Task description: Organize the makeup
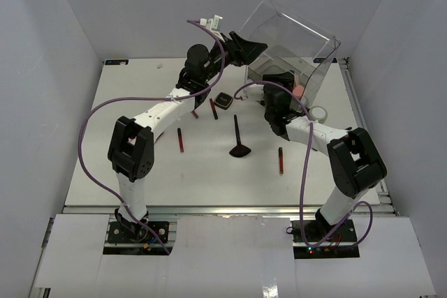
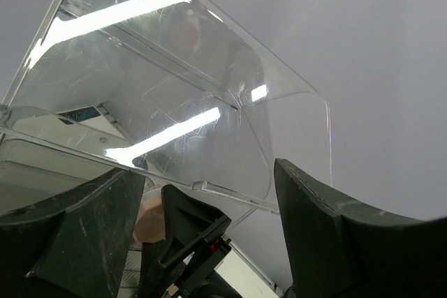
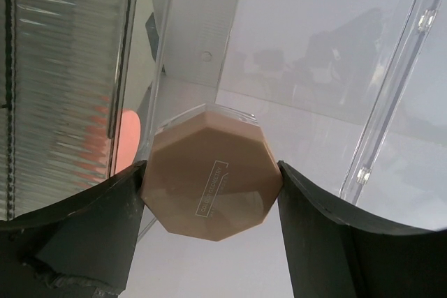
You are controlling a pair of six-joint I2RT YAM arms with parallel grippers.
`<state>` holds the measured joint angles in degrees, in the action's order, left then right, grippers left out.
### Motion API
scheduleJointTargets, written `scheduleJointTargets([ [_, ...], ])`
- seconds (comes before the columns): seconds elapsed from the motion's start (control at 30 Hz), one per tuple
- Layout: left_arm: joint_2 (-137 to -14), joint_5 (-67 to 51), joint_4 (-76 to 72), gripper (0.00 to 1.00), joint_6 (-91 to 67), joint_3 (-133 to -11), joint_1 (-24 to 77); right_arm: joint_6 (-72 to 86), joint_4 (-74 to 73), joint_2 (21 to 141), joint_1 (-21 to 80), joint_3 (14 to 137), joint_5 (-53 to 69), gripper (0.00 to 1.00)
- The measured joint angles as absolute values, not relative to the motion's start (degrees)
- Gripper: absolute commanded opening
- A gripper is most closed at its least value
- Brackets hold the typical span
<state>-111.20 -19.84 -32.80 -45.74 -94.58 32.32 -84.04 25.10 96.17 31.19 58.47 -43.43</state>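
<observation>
Surface (image 1: pixel 209 179): white, grey walls around; most of the makeup lies loose on it.
Case (image 3: pixel 209 183): brown, octagonal, pinched between my right jaws, inside the mouth of the tilted clear box (image 1: pixel 293 33).
Left jaws: spread wide about the box's rim, clamping nothing that I can see.
Left to do: compact (image 1: pixel 223 101), fan brush (image 1: pixel 239 142), about five red pencils (image 1: pixel 180 139), all out on the surface.
Progress: early, I judge; a round pink piece stowed already.

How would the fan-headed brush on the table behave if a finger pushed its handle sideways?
The fan brush probably would not roll, since its wide head lies flat on the table. Its thin handle looks light, so it may pivot about the head.
</observation>
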Motion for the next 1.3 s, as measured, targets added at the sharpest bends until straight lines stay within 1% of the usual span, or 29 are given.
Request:
scheduleJointTargets([
  [0.07,-111.2,-19.84,-32.74,0.84,-45.73,-94.59,32.32,-84.25,25.08,96.35,30.93,58.7,-43.58,0.74],
  [0.1,-111.2,-19.84,-32.7,0.84,-45.72,-94.59,32.32,-84.27,25.05,96.58,30.76,58.97,-43.59,0.83],
  [0.13,-111.2,-19.84,-32.63,0.84,-45.73,-94.59,32.32,-84.27,25.03,96.82,30.63,59.26,-43.59,0.88],
  [0.33,-111.22,-19.89,-32.49,0.84,-45.75,-94.59,32.32,-84.18,23.81,97.01,30.26,60.6,-43.46,0.97],
  [0.43,-111.22,-19.9,-32.49,0.84,-45.75,-94.59,32.32,-83.97,22.73,96.94,30.22,61.12,-43.29,0.98],
  [0.53,-111.22,-19.9,-32.49,0.84,-45.76,-94.59,32.32,-83.29,20.9,96.53,30.22,61.54,-42.7,0.94],
  [0.6,-111.22,-19.91,-32.47,0.84,-45.76,-94.59,32.32,-82.81,19.52,96.19,30.22,61.69,-42.15,0.93],
  [0.83,-111.22,-19.9,-32.09,0.84,-45.76,-94.68,32.32,-80.46,13.83,93.68,30.27,61.85,-38.84,0.94],
  [1.07,-111.28,-19.92,-31.7,0.84,-45.79,-95.26,32.32,-74.49,-2.26,85.25,30.9,63.62,-24.76,0.97],
  [1.3,-111.28,-19.9,-31.68,0.84,-46.02,-95.37,32.32,-72.05,-13.02,79.81,31.68,63.51,-11.21,0.99],
])
